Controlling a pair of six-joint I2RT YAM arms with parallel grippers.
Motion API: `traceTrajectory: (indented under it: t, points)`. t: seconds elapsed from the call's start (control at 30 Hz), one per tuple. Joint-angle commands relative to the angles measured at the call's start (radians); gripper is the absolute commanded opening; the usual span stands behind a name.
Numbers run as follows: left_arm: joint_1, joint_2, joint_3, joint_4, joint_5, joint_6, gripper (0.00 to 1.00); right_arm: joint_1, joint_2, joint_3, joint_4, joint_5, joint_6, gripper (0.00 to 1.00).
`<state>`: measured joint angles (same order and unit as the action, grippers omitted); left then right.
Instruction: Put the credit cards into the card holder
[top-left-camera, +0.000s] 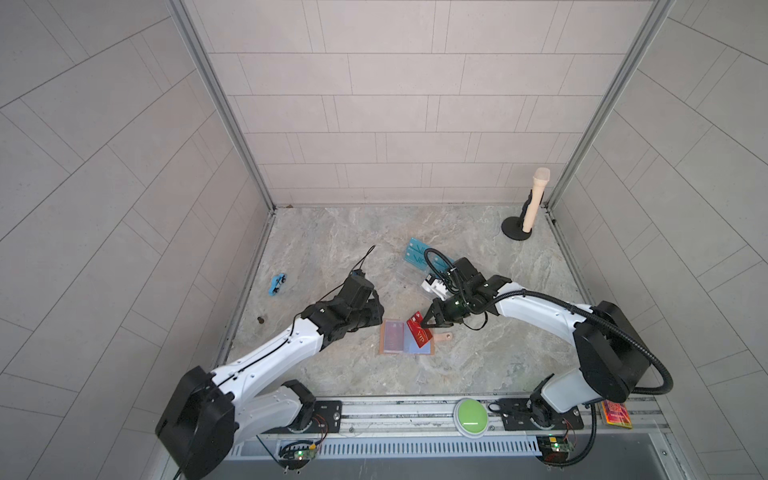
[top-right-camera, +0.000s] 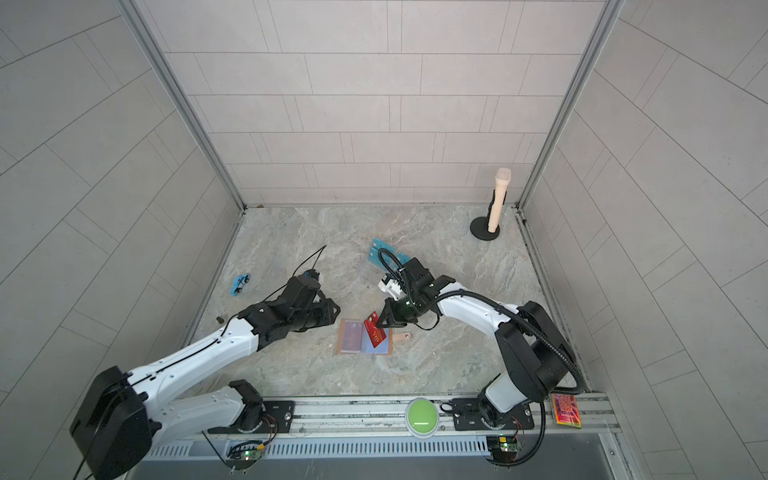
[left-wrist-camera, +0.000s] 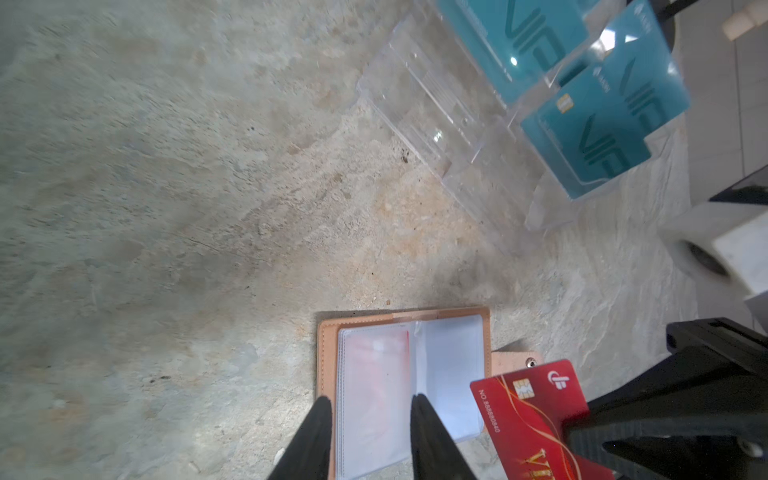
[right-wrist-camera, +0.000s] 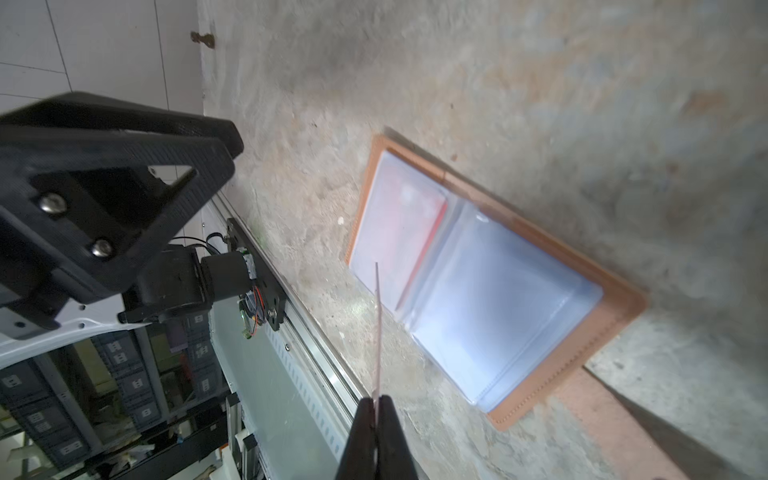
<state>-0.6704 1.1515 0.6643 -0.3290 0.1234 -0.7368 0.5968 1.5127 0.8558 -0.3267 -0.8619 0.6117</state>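
Observation:
The tan-pink card holder lies open on the stone table, its clear sleeves facing up. A red card shows through the left sleeve. My right gripper is shut on a red VIP credit card, held tilted over the holder's right page. The right wrist view shows it edge-on. My left gripper is open at the holder's left side, its fingers straddling the left page. Teal VIP credit cards stand in the clear acrylic stand behind.
A blue toy car lies at the left. A microphone on a black stand is in the back right corner. On the front rail sit a green button and an orange-pink slab. A white block is fixed to my right arm's wrist.

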Motion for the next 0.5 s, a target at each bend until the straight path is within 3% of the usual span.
traceTrajectory:
  t: [0.0,0.3,0.47]
  points:
    - [-0.036,0.039,-0.015,0.049,0.009,-0.003,0.32,0.011,-0.037,-0.061,0.194,-0.067,0.111,0.00]
    - [-0.057,0.165,-0.058,0.147,0.006,-0.058,0.17,0.009,0.111,-0.080,0.266,-0.119,0.116,0.00]
    - [-0.057,0.179,-0.086,0.170,0.003,-0.064,0.15,0.000,0.157,-0.064,0.237,-0.121,0.091,0.00]
